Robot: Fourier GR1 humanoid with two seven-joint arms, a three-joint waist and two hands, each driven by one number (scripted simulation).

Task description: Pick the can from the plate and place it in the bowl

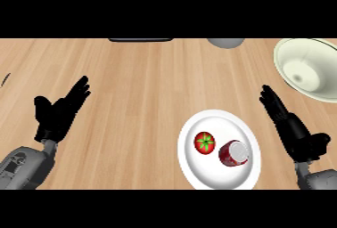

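Now, in the head view, a wood counter (145, 89) fills the scene. A white plate (220, 122) lies low and right of the middle. Two things are on the plate. A red tomato (204, 142) with a green star top is on the left. The can (233, 154) is just beside it on the right. Whether the two touch cannot be told.

The can is dark red with a shiny silver end. It looks tipped. The silver end points up and to the right, and the red body trails down and to the left. So its long line runs from lower left to upper right. Whether it lies flat or only leans cannot be told. The can shows whole, and the tomato is its only close neighbour.

The cream bowl (296, 53) sits at the far right, well apart from the plate, and the edge cuts part of it off. The right hand (293, 129) is just beside the plate, between plate and bowl. Its fingers are straight and close together, pointing up and a bit left. It holds nothing.

The left hand (60, 113) is far over on the left, well apart from the plate. Its fingers are straight, pointing up and right, with the thumb out to the side. It holds nothing too.

At the far edge a grey thing (226, 42) and a flat dark thing (141, 40) peek in, both cut off.
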